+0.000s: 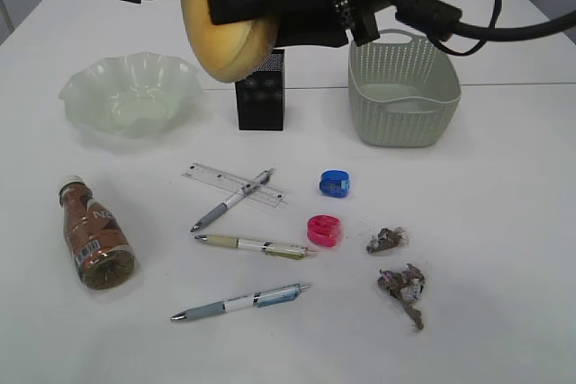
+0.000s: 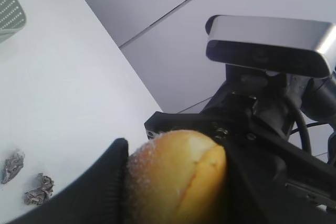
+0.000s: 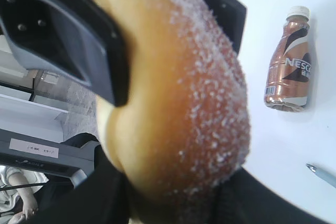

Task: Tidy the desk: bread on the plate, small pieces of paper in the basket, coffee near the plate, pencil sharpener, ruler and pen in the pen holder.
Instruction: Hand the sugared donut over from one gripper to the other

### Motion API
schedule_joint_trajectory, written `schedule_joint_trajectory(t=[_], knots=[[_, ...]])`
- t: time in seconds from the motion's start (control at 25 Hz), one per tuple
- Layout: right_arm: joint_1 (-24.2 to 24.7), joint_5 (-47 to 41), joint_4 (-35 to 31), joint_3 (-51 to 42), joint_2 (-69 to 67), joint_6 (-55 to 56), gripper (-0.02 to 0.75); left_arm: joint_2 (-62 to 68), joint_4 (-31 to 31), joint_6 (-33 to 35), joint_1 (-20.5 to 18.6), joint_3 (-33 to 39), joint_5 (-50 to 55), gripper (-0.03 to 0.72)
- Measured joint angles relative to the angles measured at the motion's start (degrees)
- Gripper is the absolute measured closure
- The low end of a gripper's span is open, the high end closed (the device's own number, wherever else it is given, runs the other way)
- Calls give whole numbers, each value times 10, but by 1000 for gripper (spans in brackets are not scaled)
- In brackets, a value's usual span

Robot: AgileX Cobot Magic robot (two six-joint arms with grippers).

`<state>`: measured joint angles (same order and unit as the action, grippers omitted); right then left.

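We saw the right gripper [image 3: 178, 187] holding the bread [image 3: 184, 103], with its black fingers pressed on the two sides of the roll. The left gripper [image 2: 176, 182] was closing on the same bread, with a black ribbed finger [image 2: 105, 182] on one side and a dark finger on the other. So both grippers were at the roll at once, and it sat right between their fingers. The bread was a fat, oval, golden-brown roll. It had a paler yellow side, a split running along it, and white sugar-like grains on its crust. It hung up in the air over the desk [image 1: 504, 222] and touched nothing else. In the outside view it was at the top, and it hid the upper part of the pen holder [image 1: 261, 101], a black mesh cup. To the left of that cup stood the plate [image 1: 90, 87], pale green with a wavy rim. To the right stood the basket [image 1: 405, 114], also pale green, with little holes in its sides. Nearer to us the coffee [image 1: 94, 236] lay on its side at the left. In the middle lay the ruler [image 1: 211, 174] with one pen [image 1: 232, 200] across it, and two more pens [image 1: 256, 245] below. A blue sharpener [image 1: 337, 183] and a pink sharpener [image 1: 324, 230] sat close together. The small pieces of paper [image 1: 387, 240] lay at the right.
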<state>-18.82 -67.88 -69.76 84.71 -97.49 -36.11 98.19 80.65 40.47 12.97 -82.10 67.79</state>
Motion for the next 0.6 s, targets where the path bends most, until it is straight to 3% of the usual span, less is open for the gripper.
schedule_joint_trajectory(t=[0.4,0.6], knots=[[0,0,3,0,0,0,473,0,-6,0,1,0,0,488],[0,-2,4,0,0,1,462,0,-8,0,1,0,0,498]])
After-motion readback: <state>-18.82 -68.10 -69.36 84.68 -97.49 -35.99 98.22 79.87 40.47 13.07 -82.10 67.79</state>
